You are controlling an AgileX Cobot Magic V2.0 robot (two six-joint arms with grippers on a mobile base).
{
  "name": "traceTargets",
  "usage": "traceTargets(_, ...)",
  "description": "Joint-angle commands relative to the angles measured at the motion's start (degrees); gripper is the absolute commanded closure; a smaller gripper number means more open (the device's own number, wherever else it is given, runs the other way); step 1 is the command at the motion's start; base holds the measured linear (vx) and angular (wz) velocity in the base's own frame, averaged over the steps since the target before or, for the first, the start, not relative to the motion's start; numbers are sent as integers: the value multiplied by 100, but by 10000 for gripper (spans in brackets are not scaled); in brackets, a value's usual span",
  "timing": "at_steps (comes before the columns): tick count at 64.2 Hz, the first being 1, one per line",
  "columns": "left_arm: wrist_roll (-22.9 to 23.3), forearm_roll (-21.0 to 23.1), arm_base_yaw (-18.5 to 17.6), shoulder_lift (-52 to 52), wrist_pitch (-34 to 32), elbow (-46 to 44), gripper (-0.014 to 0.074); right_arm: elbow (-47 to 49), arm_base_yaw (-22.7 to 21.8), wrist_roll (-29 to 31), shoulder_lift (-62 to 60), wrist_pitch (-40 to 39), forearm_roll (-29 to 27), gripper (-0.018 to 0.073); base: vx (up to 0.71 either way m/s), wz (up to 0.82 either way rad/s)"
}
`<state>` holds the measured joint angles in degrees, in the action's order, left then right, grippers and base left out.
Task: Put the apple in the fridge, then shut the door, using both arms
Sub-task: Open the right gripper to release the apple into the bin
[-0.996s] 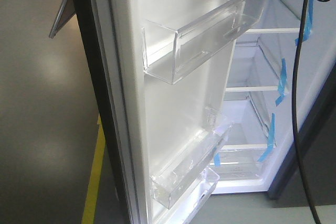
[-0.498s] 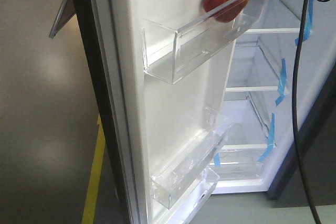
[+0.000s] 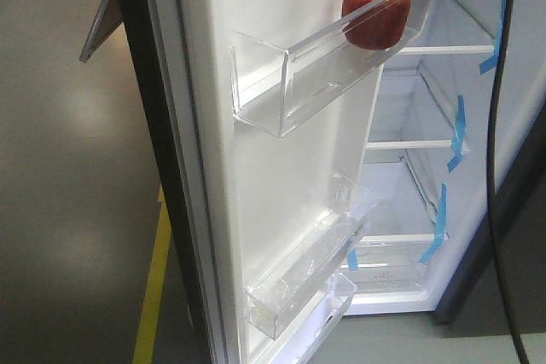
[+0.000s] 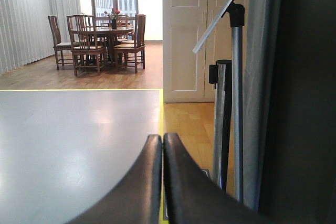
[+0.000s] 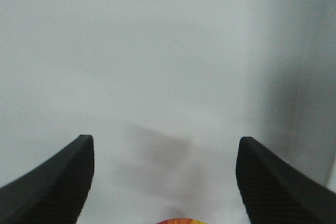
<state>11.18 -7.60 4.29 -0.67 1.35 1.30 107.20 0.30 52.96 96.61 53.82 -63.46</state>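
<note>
The right gripper (image 5: 165, 140) is held spread wide and empty, its dark ribbed fingers (image 5: 58, 182) aimed at a plain white surface. The left gripper (image 4: 159, 140) is pressed closed (smooth black curved tips touching). The round, glossy apple (image 3: 376, 13) is seated in the clear plastic bin (image 3: 281, 83) on the open door (image 3: 281, 185), beside the fridge (image 3: 401, 185).

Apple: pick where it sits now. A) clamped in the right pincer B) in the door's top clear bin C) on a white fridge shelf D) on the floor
B: the apple rests in the top clear bin on the door, and the right pincer is open.
</note>
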Motion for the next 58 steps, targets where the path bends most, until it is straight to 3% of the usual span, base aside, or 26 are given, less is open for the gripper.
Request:
traceTargets(1, 1, 3, -28, -33, -427, 159, 602, 189, -30, 90, -518, -216, -342, 99, 0, 0)
traceTargets(9, 1, 3, -26, -33, -429, 153, 602, 189, -30, 94, -856, -131, -246, 228, 0, 0)
traceTargets(18, 25, 85, -26, -33, -478, 143, 602, 189, -30, 21, -1188, 26, 231, 445, 0, 0)
traceTargets(23, 43, 368, -26, -33, -592, 143, 602, 189, -30, -72, -1385, 217, 547, 576, 0, 0)
traceTargets(38, 783, 1543, -26, -33, -1036, 143, 602, 155, -30, -774, -2018, 892, 1616, 564, 0, 0)
traceTargets(47, 768, 1598, -26, -33, -1036, 135, 602, -513, -30, -784, -2579, 535, 1847, 564, 0, 0)
traceTargets(58, 774, 1598, -26, -33, -1338, 135, 602, -2337, -26, -700, -3528, -361, 1823, 564, 0, 0)
